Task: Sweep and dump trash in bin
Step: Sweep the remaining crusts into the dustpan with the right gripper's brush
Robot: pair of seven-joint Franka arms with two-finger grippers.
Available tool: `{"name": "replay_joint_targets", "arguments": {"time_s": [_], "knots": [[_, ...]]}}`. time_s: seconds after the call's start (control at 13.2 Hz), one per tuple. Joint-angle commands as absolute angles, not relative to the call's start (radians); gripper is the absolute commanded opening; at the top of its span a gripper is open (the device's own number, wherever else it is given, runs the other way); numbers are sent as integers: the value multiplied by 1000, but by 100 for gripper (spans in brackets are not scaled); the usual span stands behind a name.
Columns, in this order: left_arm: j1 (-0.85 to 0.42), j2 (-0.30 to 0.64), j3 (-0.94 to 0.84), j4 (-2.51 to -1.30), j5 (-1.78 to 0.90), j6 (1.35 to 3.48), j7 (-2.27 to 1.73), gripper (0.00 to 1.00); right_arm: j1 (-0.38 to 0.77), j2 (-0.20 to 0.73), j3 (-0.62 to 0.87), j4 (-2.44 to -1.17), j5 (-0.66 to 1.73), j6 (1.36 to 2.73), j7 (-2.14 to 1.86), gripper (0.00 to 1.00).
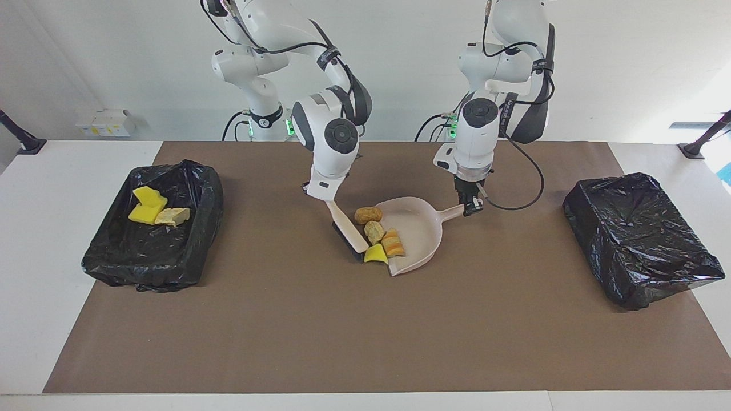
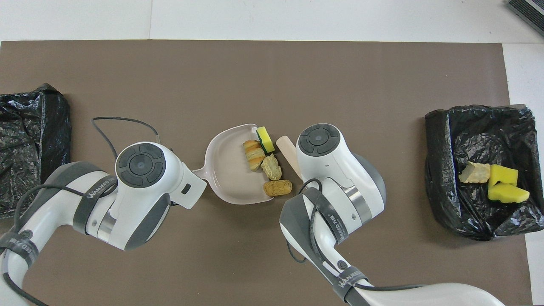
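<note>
While the left gripper (image 1: 470, 209) pinches the dustpan (image 1: 420, 228) handle mid-mat, the right gripper (image 1: 320, 191) clamps the brush (image 1: 349, 231); four trash scraps (image 1: 375, 232) sit at the pan's mouth; three lie in the bin (image 1: 188, 251) at the right arm's end.

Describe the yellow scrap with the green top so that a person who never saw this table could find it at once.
Start at the beige dustpan in the middle of the brown mat. Four scraps crowd its open mouth, on the side where the brush works. The yellow scrap with the green top is the one at the corner of the mouth farthest from the robots, bright yellow with a dark green layer, while its neighbours are tan, brown or orange-striped.
</note>
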State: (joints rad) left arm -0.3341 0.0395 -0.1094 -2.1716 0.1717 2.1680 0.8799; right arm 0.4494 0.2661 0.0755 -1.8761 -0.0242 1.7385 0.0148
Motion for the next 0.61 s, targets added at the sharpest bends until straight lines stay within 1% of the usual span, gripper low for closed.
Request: {"name": "replay_joint_targets", "arguments": {"time_s": [0.0,0.23,0.38,0.53], "knots": [[-339,8,-104,-2210,190,2186,868,0,452,262,89,-1861,67,1727,-8,0],[-341,6,-106,-2217,190,2183,868,0,477,253,92,-1890,216,1805,50,0],[-345,0,-106,-2221,190,2183,868,0,500,253,97,-1882,274,1825,86,0],[-345,-5,-106,-2232,190,2186,876,0,502,253,97,-1875,276,1815,92,0]]}}
